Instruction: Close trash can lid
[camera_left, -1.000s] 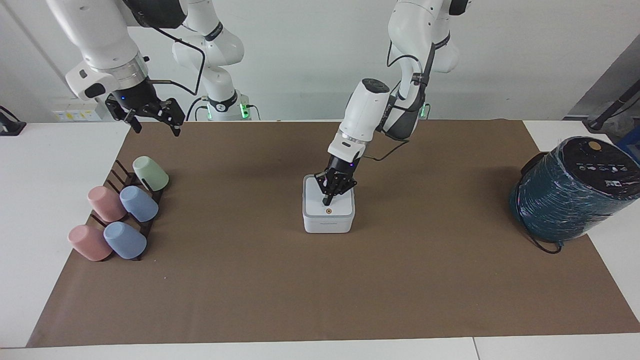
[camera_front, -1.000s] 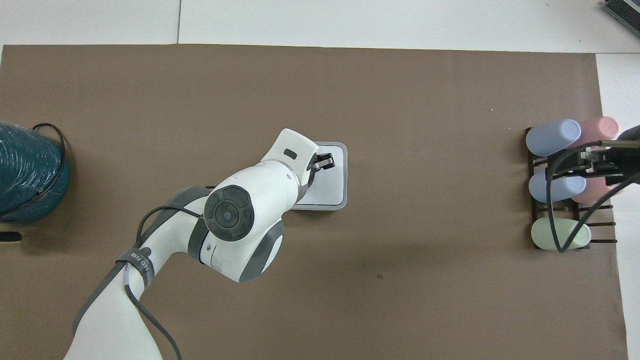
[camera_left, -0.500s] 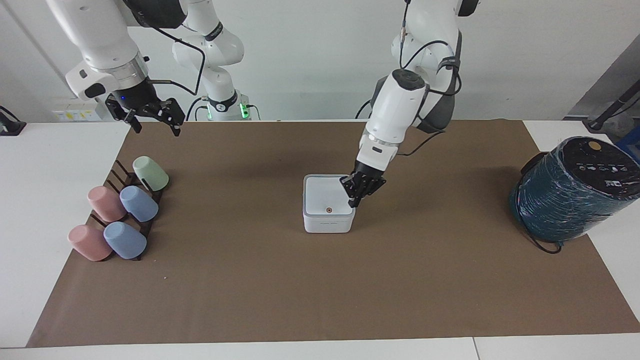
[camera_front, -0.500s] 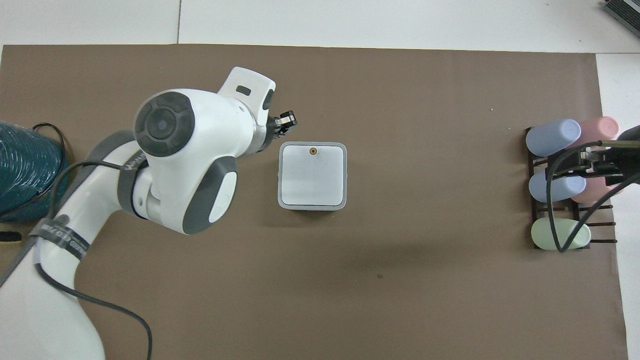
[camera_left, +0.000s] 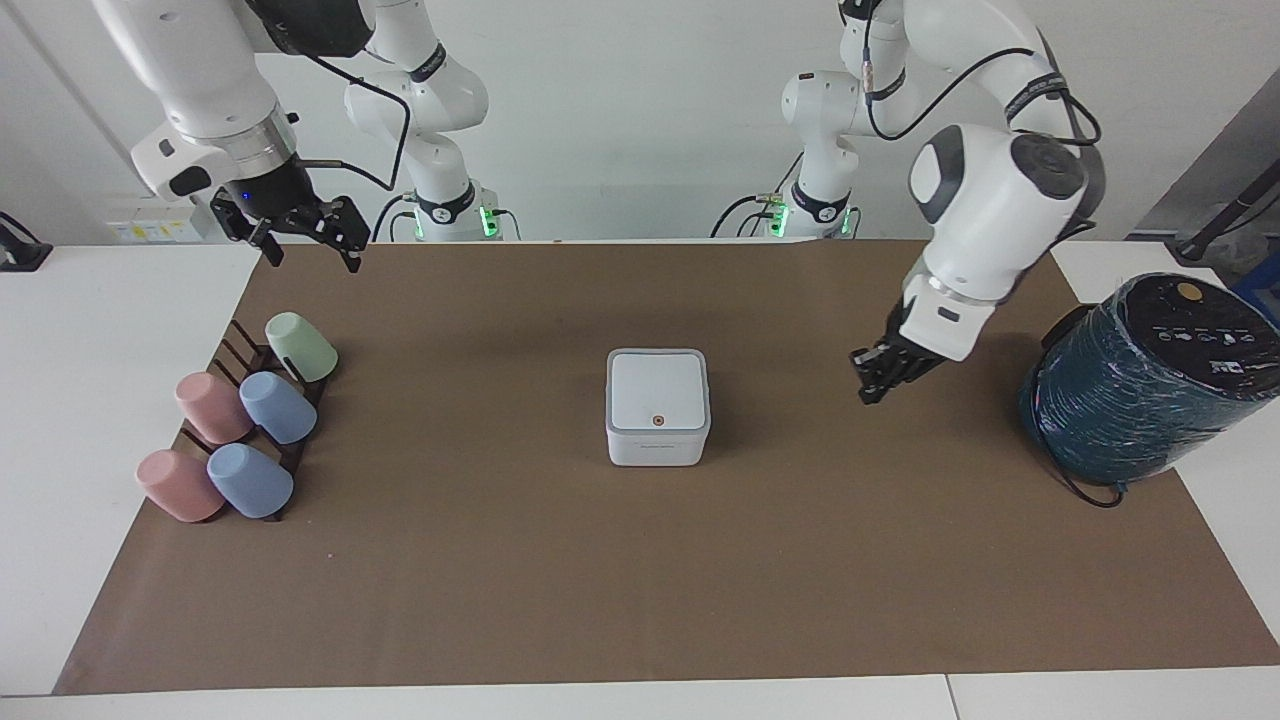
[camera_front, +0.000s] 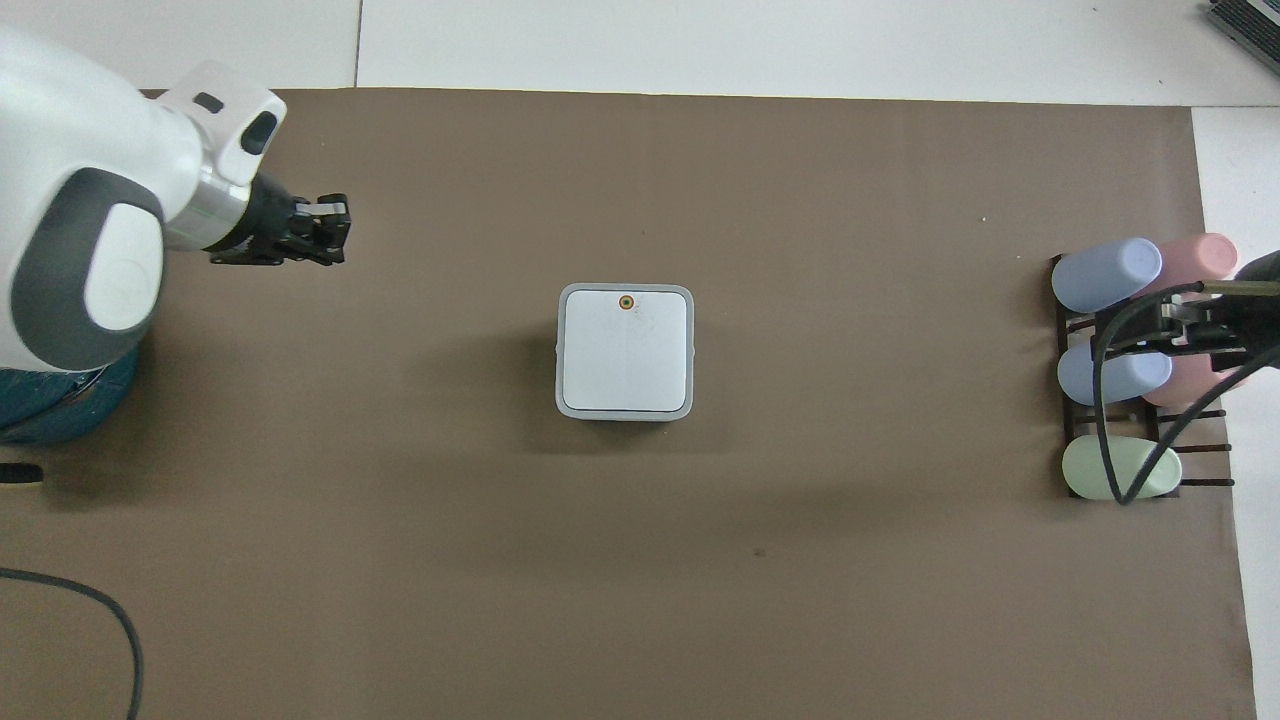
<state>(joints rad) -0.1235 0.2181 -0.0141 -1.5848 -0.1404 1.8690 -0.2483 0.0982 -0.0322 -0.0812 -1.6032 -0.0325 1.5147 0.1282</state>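
The small white trash can (camera_left: 657, 446) stands in the middle of the brown mat. Its flat white lid (camera_left: 657, 388) lies down flat on it, with the orange-red dot near its front edge. From overhead the lid (camera_front: 626, 352) covers the can fully. My left gripper (camera_left: 866, 394) is shut and empty. It hangs in the air over the mat between the can and the teal cylinder, well apart from the can; it also shows in the overhead view (camera_front: 336, 228). My right gripper (camera_left: 312, 260) is open and empty, and waits in the air above the cup rack.
A dark rack (camera_left: 232, 345) with several pastel cups lies at the right arm's end of the table. A big dark teal wrapped cylinder (camera_left: 1150, 385) stands at the left arm's end, with a black cable by it. The brown mat (camera_left: 640, 580) covers most of the table.
My left gripper has lifted off the lid and swung away toward the left arm's end of the table. The lid stays down. The right arm has not moved.
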